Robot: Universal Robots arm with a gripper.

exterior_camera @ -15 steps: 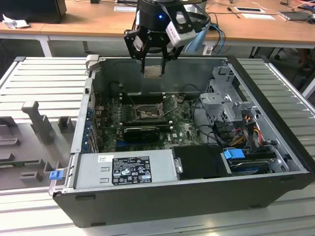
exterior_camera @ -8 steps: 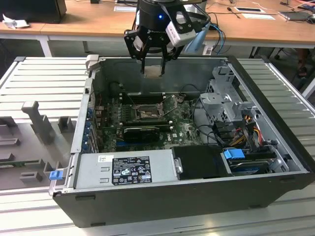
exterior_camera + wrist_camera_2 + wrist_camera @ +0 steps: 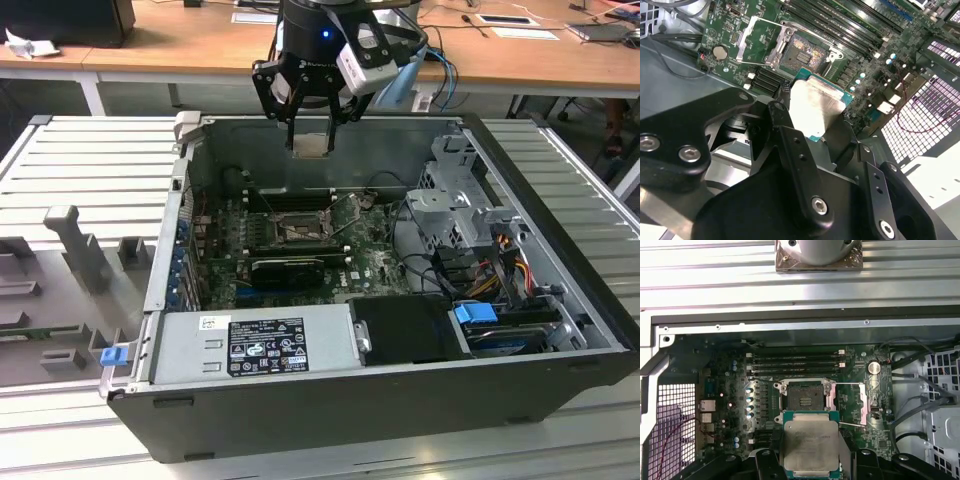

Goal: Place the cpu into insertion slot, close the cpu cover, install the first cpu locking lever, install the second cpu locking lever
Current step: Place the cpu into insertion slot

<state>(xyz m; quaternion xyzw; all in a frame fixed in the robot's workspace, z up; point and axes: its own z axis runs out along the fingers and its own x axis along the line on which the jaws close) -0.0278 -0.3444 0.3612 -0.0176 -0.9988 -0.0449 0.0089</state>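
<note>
While the insertion slot [image 3: 297,232] lies bare on the motherboard, the gripper [image 3: 312,140] hangs above it, clenched on the cpu [image 3: 810,442] by two opposite edges. The chip is likely light, stiff and fragile, so an edge hold suits it, sparing the underside contacts. On the slot's side toward the exterior view's right, the cpu cover [image 3: 861,405] stands swung open.

The print on the power supply label [image 3: 268,345] cannot be read.
</note>
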